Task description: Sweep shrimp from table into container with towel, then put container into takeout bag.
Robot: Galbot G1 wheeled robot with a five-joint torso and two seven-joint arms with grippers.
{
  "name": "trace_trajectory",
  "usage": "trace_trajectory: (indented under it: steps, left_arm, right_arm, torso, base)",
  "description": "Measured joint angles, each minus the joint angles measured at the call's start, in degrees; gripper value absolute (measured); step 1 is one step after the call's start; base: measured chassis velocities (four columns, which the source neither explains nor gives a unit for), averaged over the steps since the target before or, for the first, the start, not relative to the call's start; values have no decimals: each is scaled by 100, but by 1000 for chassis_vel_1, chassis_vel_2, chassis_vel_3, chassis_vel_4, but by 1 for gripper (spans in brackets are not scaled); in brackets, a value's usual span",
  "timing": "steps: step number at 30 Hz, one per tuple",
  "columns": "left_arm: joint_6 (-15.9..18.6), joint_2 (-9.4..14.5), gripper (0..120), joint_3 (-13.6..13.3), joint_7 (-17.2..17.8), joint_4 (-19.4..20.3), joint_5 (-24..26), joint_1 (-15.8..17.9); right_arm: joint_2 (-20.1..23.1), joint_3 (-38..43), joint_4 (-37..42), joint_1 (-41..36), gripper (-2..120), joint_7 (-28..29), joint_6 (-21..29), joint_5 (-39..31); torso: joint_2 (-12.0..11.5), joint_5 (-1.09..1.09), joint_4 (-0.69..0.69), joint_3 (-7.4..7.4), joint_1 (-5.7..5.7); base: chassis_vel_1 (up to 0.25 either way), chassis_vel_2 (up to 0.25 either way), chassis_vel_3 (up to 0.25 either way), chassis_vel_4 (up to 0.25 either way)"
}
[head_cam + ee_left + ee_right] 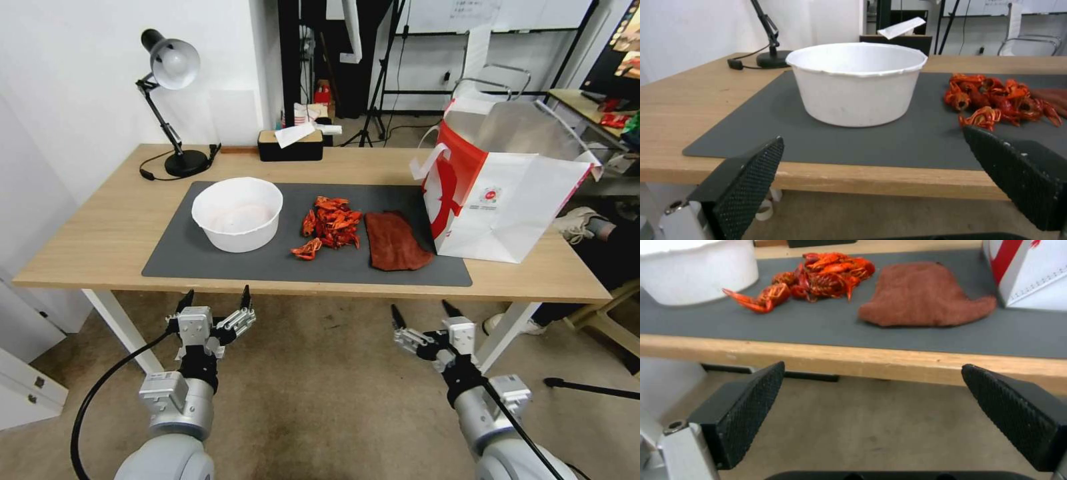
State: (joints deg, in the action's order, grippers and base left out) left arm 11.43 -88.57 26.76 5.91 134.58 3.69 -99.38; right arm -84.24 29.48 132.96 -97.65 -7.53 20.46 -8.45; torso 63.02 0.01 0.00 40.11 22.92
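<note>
Both grippers are hanging below the near edge of the table [100,227] in the head view, the left gripper [216,298] and the right gripper [421,311] each with fingers spread wide and holding nothing. On the dark grey mat [220,263] the container [237,213] is sitting toward the left, the shrimp [330,225] are lying in a pile just beside it in the middle, and the towel [397,241] is lying flat next to them. The takeout bag [497,193] is standing at the mat's right end, its mouth open, with the towel's near right corner right at its base. A desk lamp [172,100] and a black tissue box [291,144] are standing along the far edge.

Left wrist view: the left gripper [871,156] is spreading its black fingers [746,176] apart in front of the table edge, facing the container [857,83], with the shrimp [1000,100] beside it on the mat [889,143].

Right wrist view: the right gripper [871,393] is gaping below the table edge [862,361], aimed toward the towel [920,295]. The shrimp [818,278] are lying between the container [695,271] and the towel, and the takeout bag [1031,273] is standing just past the towel.
</note>
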Motion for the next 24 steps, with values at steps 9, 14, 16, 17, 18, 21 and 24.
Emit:
trace_trajectory:
  steps: [9, 14, 16, 17, 18, 21, 24]
  left_arm:
    - [-60, 1, 100, 14, -32, 1, -1, -22]
    - [-86, -4, 100, 26, -37, 16, -11, -42]
    - [-92, -3, 100, 36, -40, 27, -18, -49]
    - [-99, 0, 100, 53, -45, 41, -23, -57]
    - [-105, 13, 100, 86, -55, 82, -26, -78]
    - [-109, 44, 100, 129, -73, 132, -25, -98]
    - [-110, 138, 100, 237, -91, 203, 2, -81]
  right_arm:
    - [8, 78, -79, 147, 100, 173, -163, -330]
    - [9, 92, -97, 152, 100, 249, -236, -382]
    - [12, 100, -97, 156, 100, 268, -245, -399]
    - [17, 109, -97, 160, 100, 293, -264, -434]
    - [26, 127, -96, 165, 100, 320, -305, -481]
    - [40, 144, -86, 169, 100, 355, -323, -543]
    - [73, 163, -65, 183, 100, 435, -335, -665]
  torso:
    - [0, -1, 0, 0, 0]
    - [0, -1, 0, 0, 0]
    - [0, -1, 0, -1, 0]
    - [0, -1, 0, 0, 0]
    - [0, -1, 0, -1, 0]
    - [0, 0, 0, 0, 0]
    - [0, -1, 1, -1, 0]
  base:
    - [0, 0, 0, 0]
    - [0, 0, 0, 0]
    - [0, 0, 0, 0]
    - [0, 0, 0, 0]
    - [0, 0, 0, 0]
    - [0, 0, 0, 0]
    - [0, 0, 0, 0]
